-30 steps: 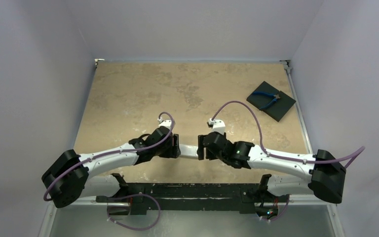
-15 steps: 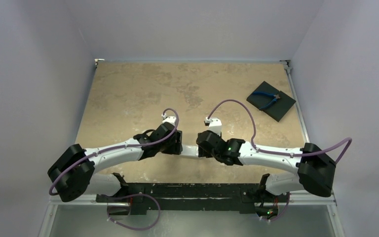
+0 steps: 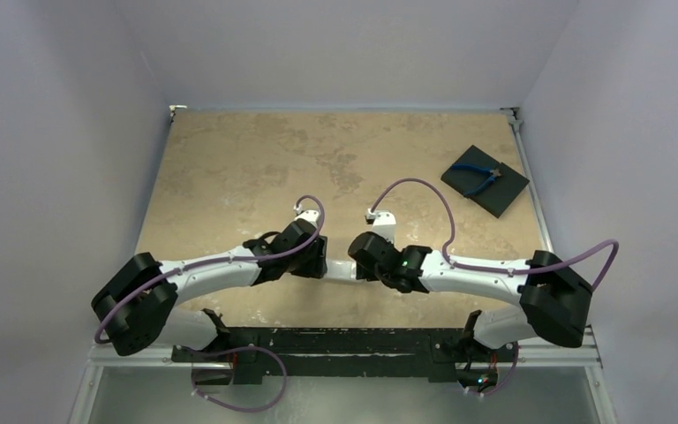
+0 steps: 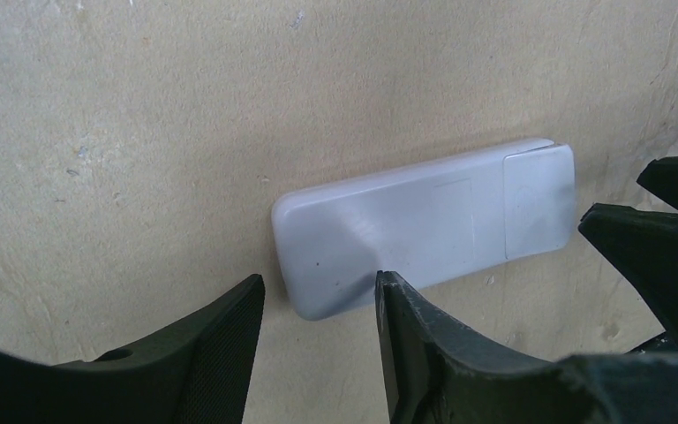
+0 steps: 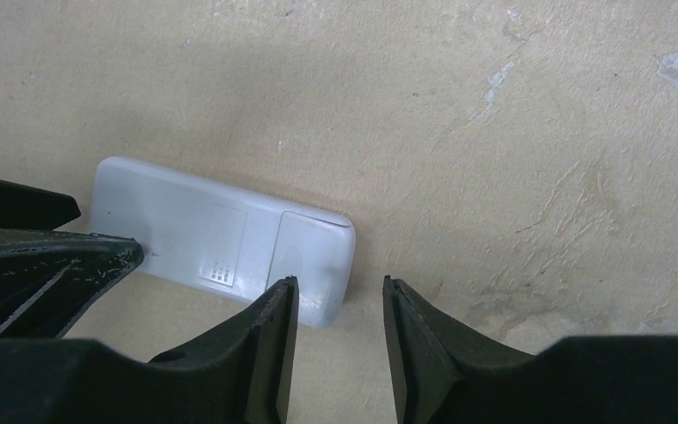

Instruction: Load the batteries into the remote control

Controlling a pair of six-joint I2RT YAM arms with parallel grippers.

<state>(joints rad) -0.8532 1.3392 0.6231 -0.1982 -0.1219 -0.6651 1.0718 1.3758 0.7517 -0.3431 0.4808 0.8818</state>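
The remote control [image 3: 339, 270] lies flat on the table, plain white back up, between my two grippers. In the left wrist view the remote control [image 4: 424, 225] has its battery cover at the right end. My left gripper [image 4: 320, 291] is open over its left end, one finger [image 4: 406, 327] overlapping its near edge. In the right wrist view the remote control [image 5: 221, 238] lies to the left. My right gripper [image 5: 340, 287] is open at its cover end, one finger [image 5: 269, 336] over that corner. In the top view my left gripper [image 3: 318, 261] and right gripper [image 3: 358, 263] face each other. The batteries are out of view.
A black square pad [image 3: 505, 196] with blue-handled pliers [image 3: 478, 177] lies at the back right of the table. Pale walls close in the table on the left, back and right. The arms' base rail [image 3: 335, 344] runs along the near edge.
The two grippers have closed a little at the remote's ends. The remote has not moved.
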